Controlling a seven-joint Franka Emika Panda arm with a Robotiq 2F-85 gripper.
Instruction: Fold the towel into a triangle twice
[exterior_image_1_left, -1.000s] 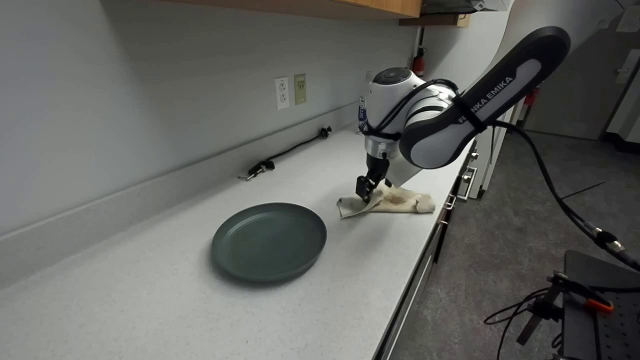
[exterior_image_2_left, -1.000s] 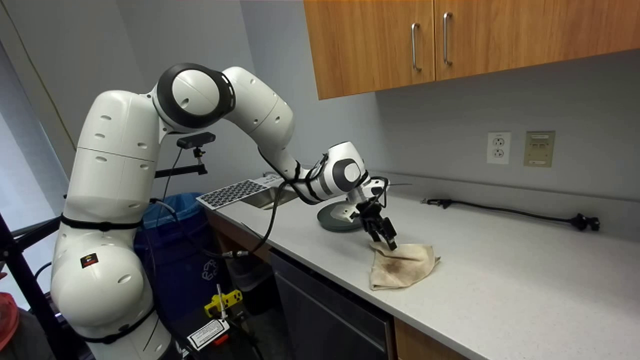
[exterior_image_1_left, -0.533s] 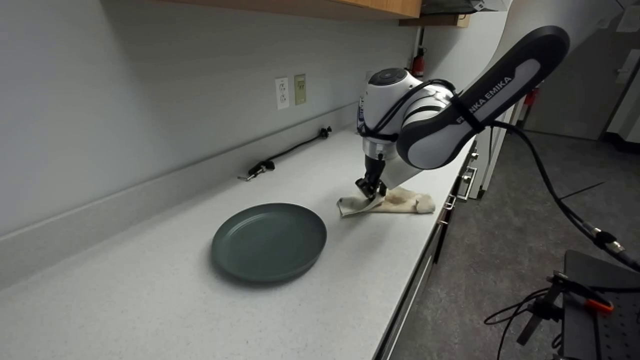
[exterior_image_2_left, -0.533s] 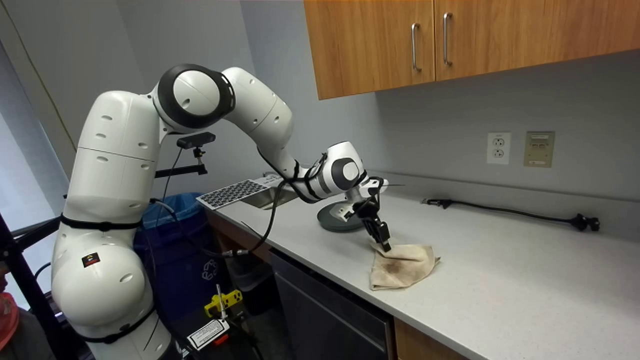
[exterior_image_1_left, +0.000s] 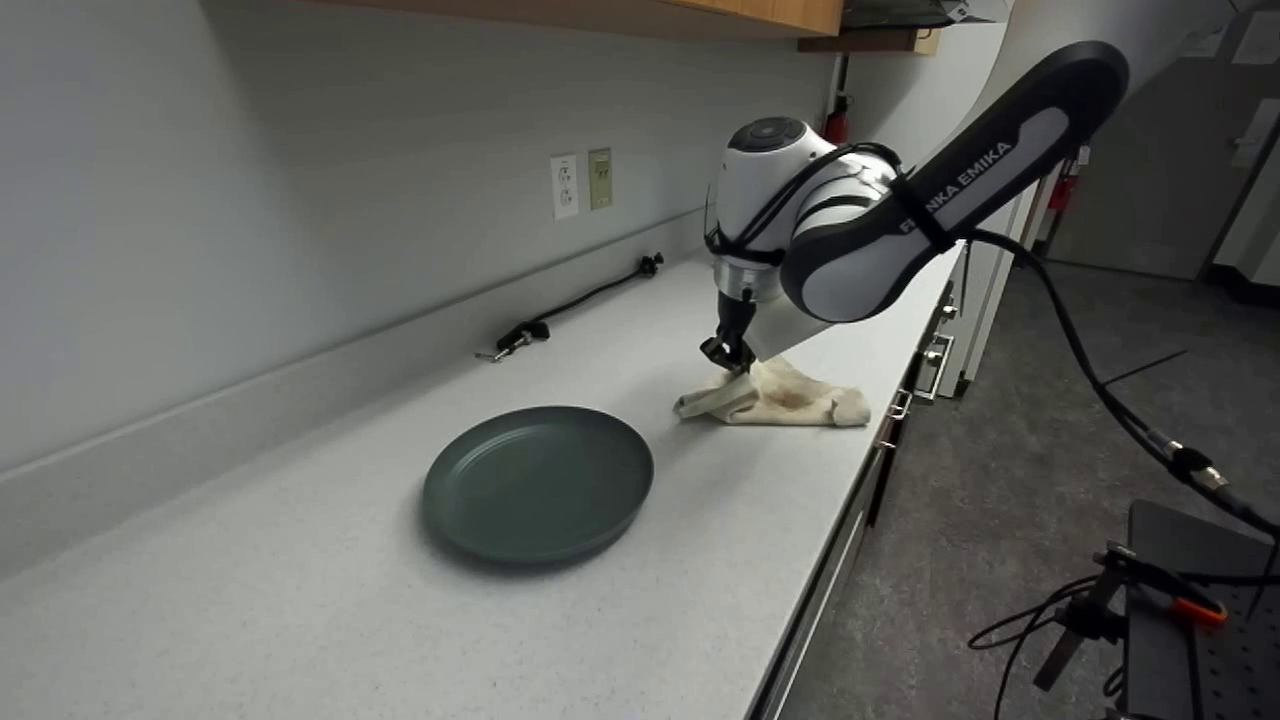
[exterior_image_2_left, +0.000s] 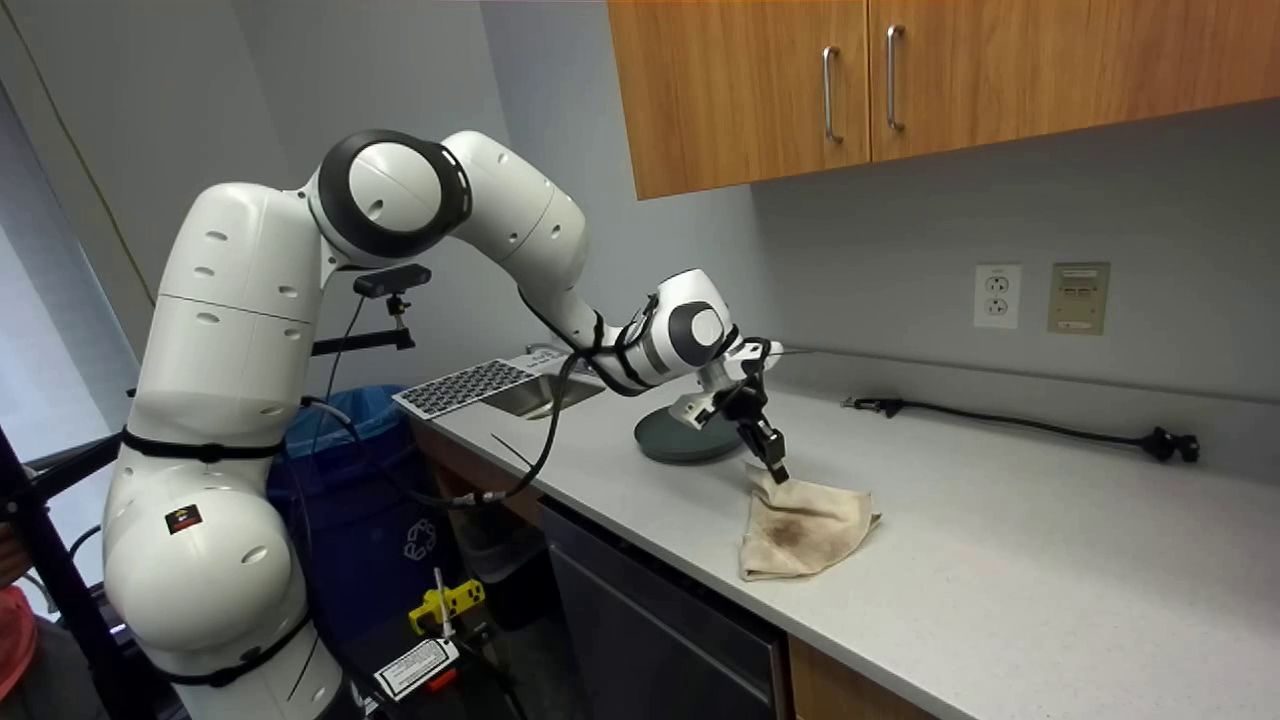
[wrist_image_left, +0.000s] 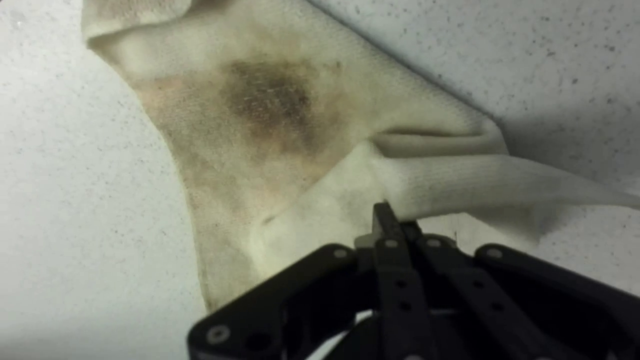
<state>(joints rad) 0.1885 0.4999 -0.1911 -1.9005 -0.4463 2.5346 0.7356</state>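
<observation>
The towel (exterior_image_1_left: 800, 398), a wrinkled cream cloth, lies on the counter beyond the dark green plate. In the wrist view a dark brown stain marks the middle of the towel (wrist_image_left: 200, 165), and one corner is turned over at the top left. My gripper (wrist_image_left: 398, 216) is shut on a fold near one edge of the cloth. That edge is pulled up off the counter into a small peak under the gripper (exterior_image_1_left: 745, 368), while the rest stays down. The bit of cloth between the fingertips is mostly hidden. In an exterior view the towel (exterior_image_2_left: 810, 535) is roughly four-sided.
The round green plate (exterior_image_1_left: 540, 485) sits close to the towel. A black cable with a clamp (exterior_image_1_left: 590, 300) runs along the wall. The counter's front edge (exterior_image_2_left: 690, 575) passes near the cloth. A sink (exterior_image_2_left: 540, 398) and wooden cabinets (exterior_image_2_left: 950, 80) are around.
The gripper came down to the towel's near edge, went from open to shut on it, and has now risen a little. The gripped edge has lifted with it.
</observation>
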